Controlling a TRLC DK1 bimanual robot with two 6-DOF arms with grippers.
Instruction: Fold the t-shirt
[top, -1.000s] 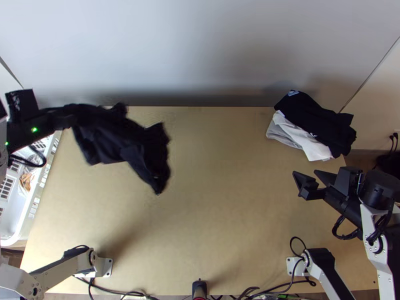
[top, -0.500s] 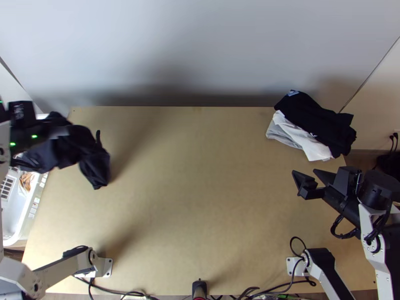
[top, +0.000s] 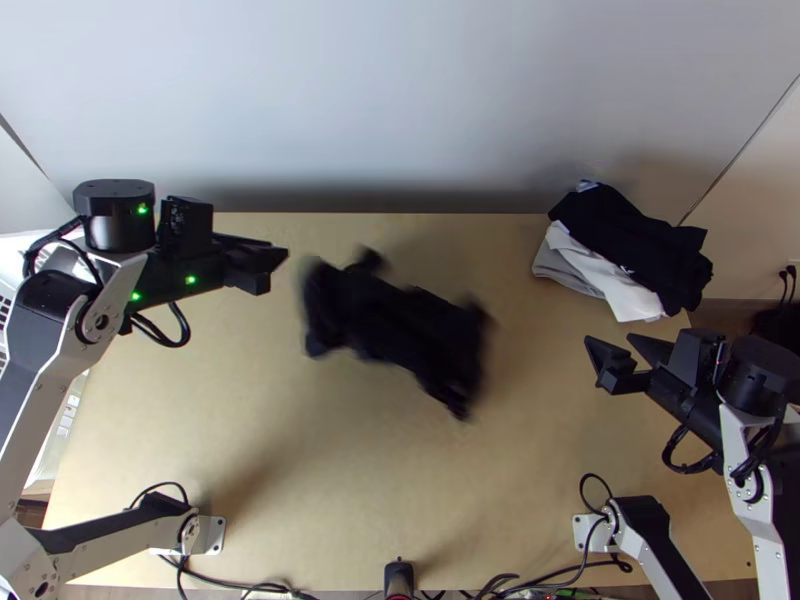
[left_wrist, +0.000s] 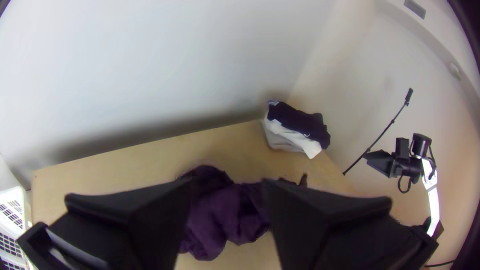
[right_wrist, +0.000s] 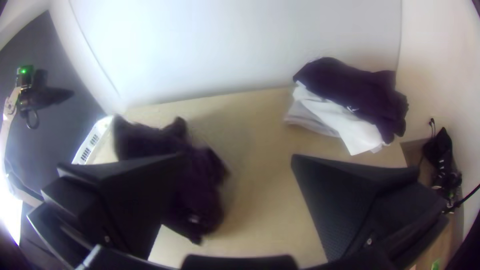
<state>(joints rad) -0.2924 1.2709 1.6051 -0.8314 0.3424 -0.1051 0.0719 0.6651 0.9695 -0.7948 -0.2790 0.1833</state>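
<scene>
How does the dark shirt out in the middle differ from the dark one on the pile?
The loose dark shirt is bunched; the piled dark shirt looks folded. The loose dark shirt is over the middle of the table; the piled dark shirt rests on white cloth. Both are dark cloth.

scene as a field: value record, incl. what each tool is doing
shirt: black t-shirt, bunched, mid-table area; table contact unclear
left_tool: left tool, open, clear of the shirt
right_tool: right tool, open, holding nothing
pile: black garment over white garment and grey garment, far right table corner
basket: white basket, by table's left edge
fold_state: not neatly folded
</scene>
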